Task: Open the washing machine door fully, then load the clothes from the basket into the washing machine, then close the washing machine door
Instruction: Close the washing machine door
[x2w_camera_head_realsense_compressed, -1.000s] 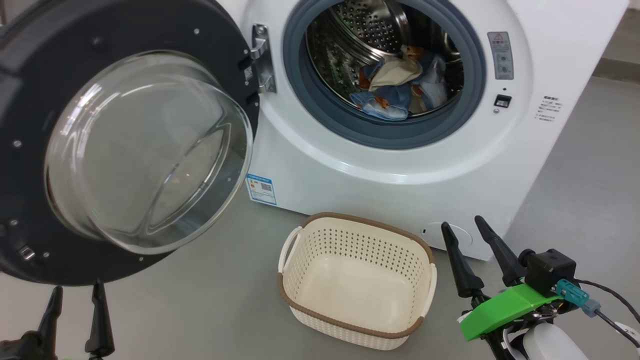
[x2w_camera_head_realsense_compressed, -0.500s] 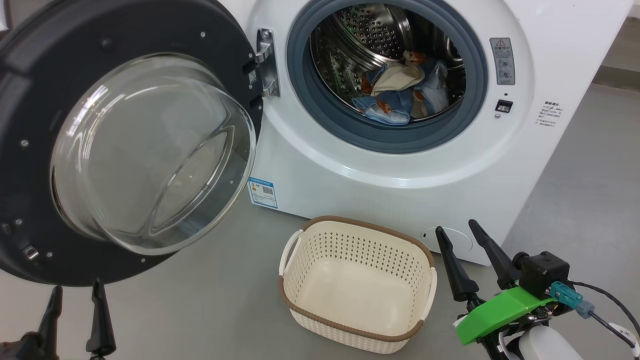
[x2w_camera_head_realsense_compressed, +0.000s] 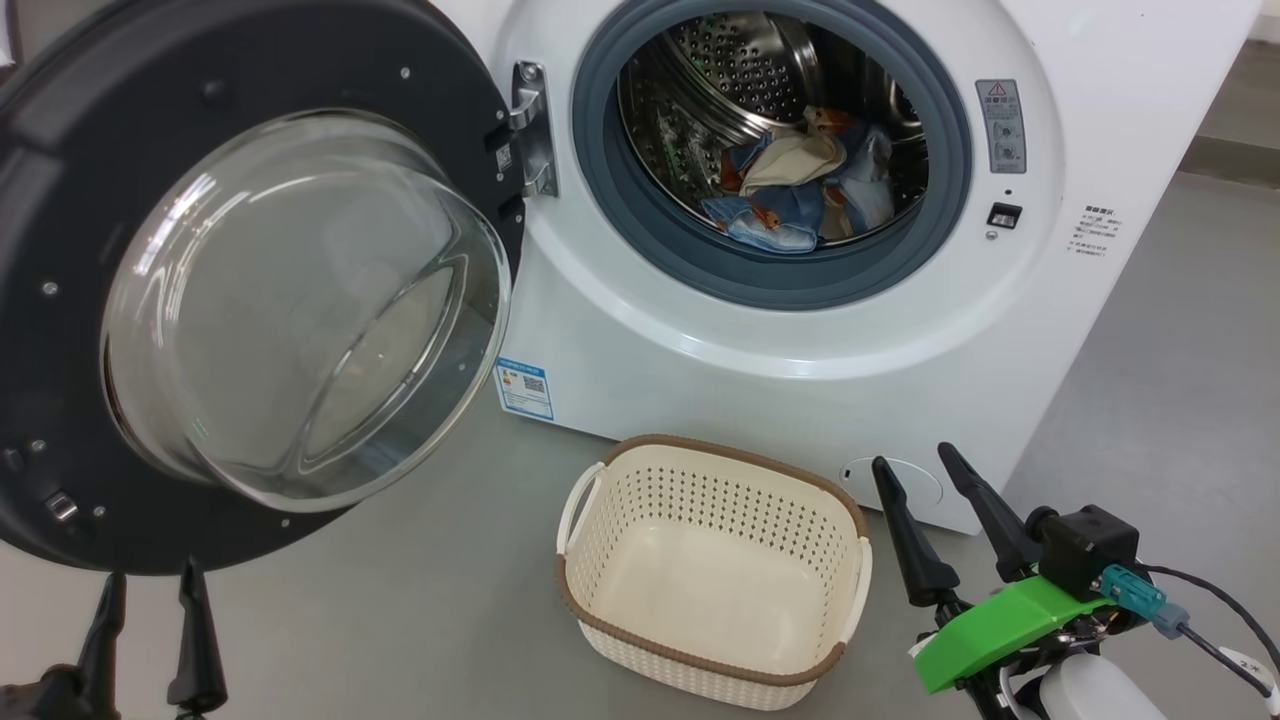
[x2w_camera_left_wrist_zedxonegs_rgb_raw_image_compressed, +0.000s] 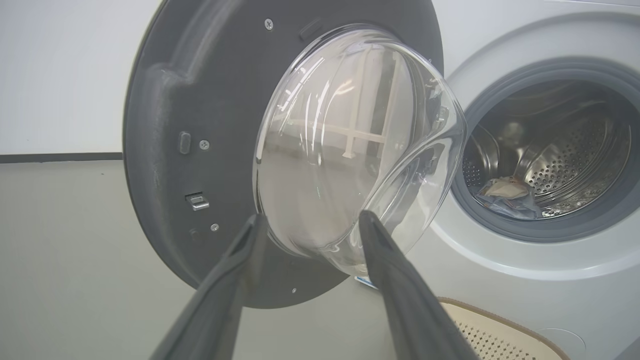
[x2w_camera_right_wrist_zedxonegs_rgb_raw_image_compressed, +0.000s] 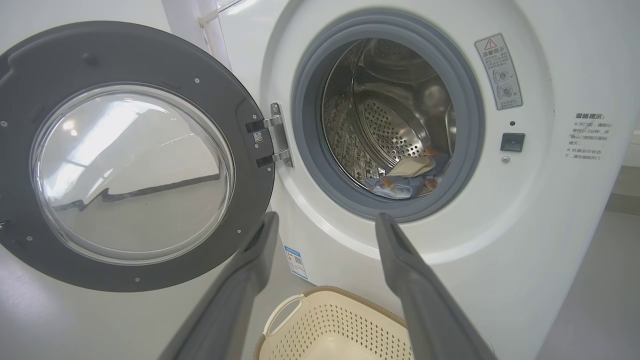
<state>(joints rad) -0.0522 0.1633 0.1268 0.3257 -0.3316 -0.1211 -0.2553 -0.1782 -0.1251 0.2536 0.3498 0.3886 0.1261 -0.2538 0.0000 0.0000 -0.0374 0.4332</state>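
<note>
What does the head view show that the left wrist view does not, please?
The head view adds the right gripper, open, the whole basket, empty, the hinge and the warning sticker. The left wrist view adds the white wall and dark skirting behind the door. Both share the open door, the clothes in the drum, and the left gripper, open.

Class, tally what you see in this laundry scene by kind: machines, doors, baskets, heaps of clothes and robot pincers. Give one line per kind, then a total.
washing machine: 1
washing machine door: 1
basket: 1
heap of clothes, in the drum: 1
pincers, left pincer and right pincer: 2
Total: 6
</note>
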